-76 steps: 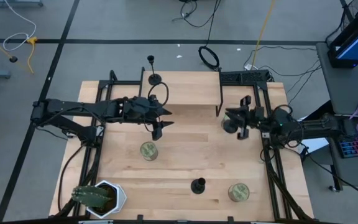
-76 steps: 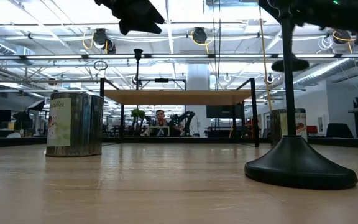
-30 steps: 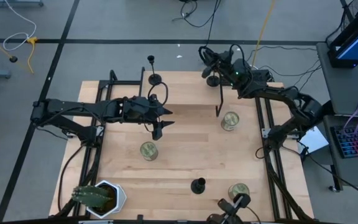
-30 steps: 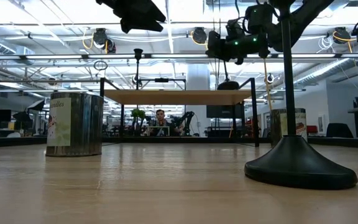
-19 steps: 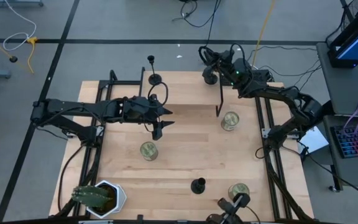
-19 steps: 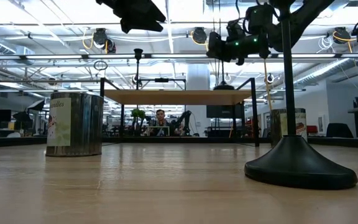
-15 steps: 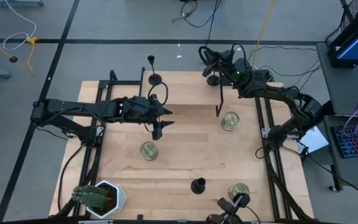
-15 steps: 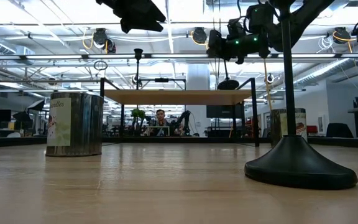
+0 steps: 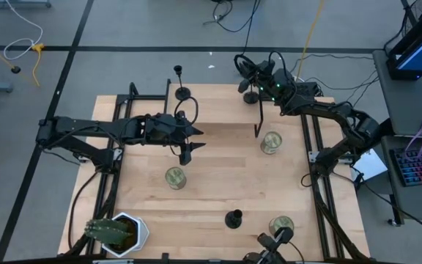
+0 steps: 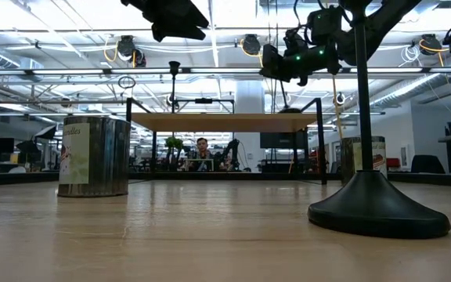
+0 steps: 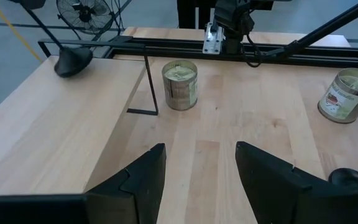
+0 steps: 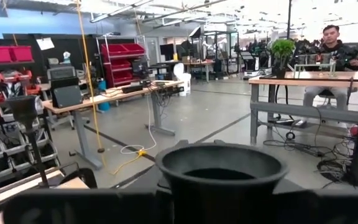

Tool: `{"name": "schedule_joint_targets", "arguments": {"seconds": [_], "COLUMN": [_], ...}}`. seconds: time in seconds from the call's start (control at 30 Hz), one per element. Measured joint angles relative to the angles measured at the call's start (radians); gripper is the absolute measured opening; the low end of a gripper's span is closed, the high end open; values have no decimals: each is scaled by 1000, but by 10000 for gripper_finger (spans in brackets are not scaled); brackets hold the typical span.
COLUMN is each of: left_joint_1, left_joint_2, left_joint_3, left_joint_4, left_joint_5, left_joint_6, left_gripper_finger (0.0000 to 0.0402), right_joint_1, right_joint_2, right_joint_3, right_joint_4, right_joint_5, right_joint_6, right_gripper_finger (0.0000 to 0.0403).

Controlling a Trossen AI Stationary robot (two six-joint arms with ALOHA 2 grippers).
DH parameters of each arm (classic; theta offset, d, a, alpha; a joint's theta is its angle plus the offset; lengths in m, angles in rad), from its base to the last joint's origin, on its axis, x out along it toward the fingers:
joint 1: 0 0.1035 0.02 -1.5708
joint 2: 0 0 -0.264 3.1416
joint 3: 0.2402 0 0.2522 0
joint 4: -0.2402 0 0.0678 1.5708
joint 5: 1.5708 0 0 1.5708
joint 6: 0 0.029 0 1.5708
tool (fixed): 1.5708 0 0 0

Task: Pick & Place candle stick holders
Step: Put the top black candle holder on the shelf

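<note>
Roughly mid-task, going by the layout. No obvious drop zone marked, so hard to say which holders count as placed.

- Right hand out at the far edge of the desk, by the raised shelf. Looks clamped near the top of the third holder: cup fills the right wrist view, stem leaning in the left wrist view, base low over the far right corner of the shelf. Can't tell whether touching or just above it. Reads as a place in progress, not yet released.
- Left hand parked above mid-desk, fingers apart, nothing between them. Waiting.
- Far-left holder upright at the far edge, on the shelf's left end, well apart from both hands. Possibly already placed, possibly untouched.
- Near holder upright close to the front edge, between the two front cans, clear of both arms. Most likely the one left to fetch.
- Three cans standing, not part of the job. Potted plant at the front-left corner.

Remaining, by my estimate: set the base flat, let go, then collect the near holder. Risk: tilted stem could tip the holder on release.
</note>
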Motion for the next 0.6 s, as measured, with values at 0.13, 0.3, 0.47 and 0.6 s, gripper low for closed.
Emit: {"name": "schedule_joint_targets", "arguments": {"seconds": [0.13, 0.3, 0.47, 0.6], "left_joint_1": [0, 0, 0, 0], "left_joint_2": [0, 0, 0, 0], "left_joint_3": [0, 0, 0, 0], "left_joint_4": [0, 0, 0, 0], "left_joint_5": [0, 0, 0, 0], "left_joint_6": [0, -2, -2, -2], "left_gripper_finger": [202, 202, 202, 202], "right_joint_1": [0, 0, 0, 0], "right_joint_2": [0, 0, 0, 0], "right_joint_3": [0, 0, 0, 0], "right_joint_4": [-31, -63, -63, -63], "right_joint_5": [0, 0, 0, -3], "right_joint_6": [-10, -45, -46, -46], "right_gripper_finger": [82, 81, 95, 120]}}
